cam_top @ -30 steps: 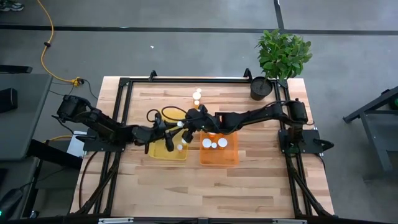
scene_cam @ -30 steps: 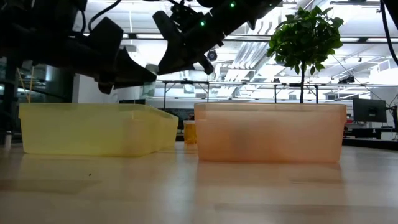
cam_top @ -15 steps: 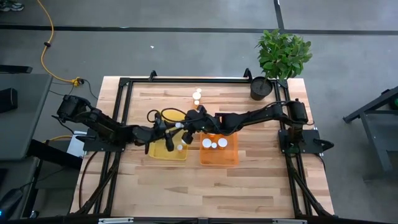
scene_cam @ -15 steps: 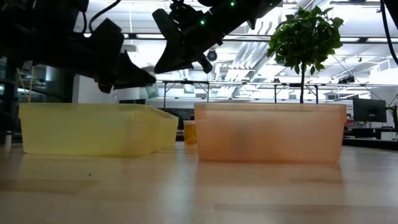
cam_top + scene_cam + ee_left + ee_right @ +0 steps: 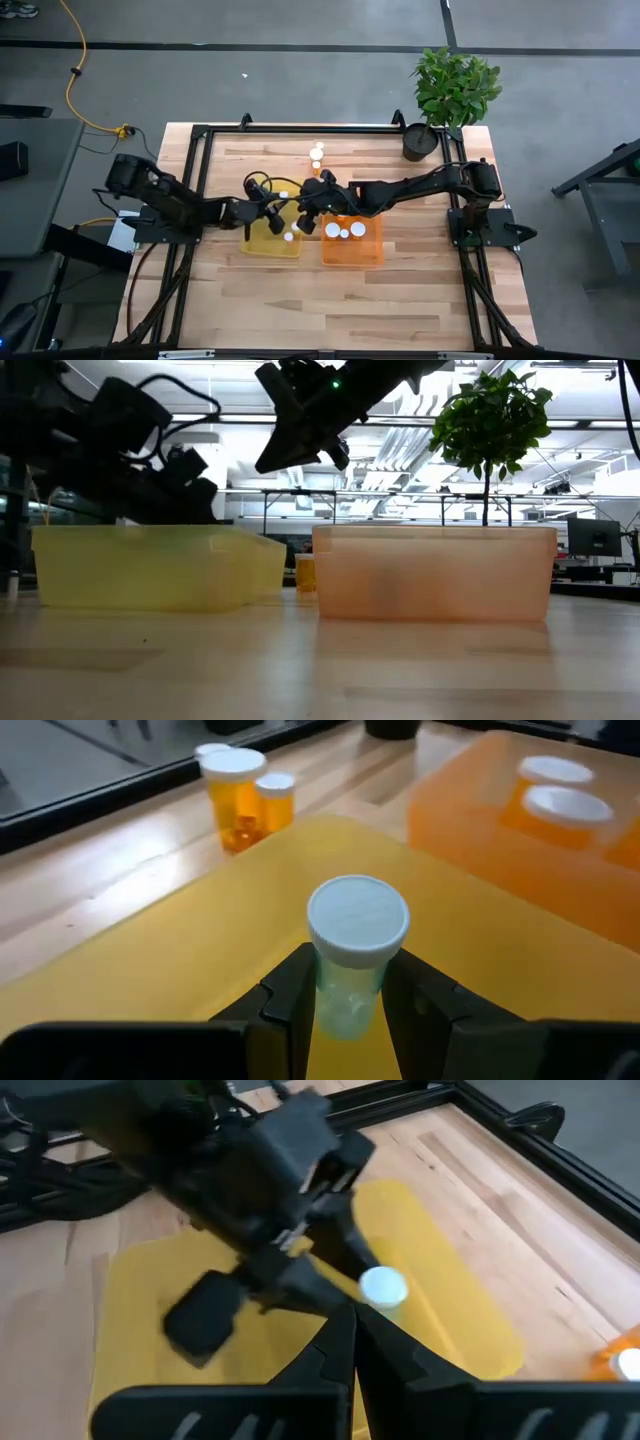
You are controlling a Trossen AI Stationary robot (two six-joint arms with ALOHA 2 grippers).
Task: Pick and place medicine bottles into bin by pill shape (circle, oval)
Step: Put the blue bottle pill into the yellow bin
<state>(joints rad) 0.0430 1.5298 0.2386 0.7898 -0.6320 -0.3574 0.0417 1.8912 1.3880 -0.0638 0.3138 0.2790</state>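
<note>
Wooden tabletop (image 5: 400,290), two bins side by side. One medicine bottle (image 5: 356,945) stands upright, white cap up, clamped in the left gripper (image 5: 345,1005) above the yellow bin (image 5: 270,245). Right gripper (image 5: 350,1342) hangs just beside, fingers together on nothing. Orange bin (image 5: 352,250) holds capped bottles (image 5: 345,231); three more bottles (image 5: 243,795) stand on the table beyond.

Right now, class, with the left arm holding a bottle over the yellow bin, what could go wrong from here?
1. The left gripper holds the bottle low on its body, so it might tip as it is released.
2. The right gripper hangs close beside it over the yellow bin; the arms could collide.
3. Three bottles on the table stand just behind the bin, where a swing could topple them.
</note>
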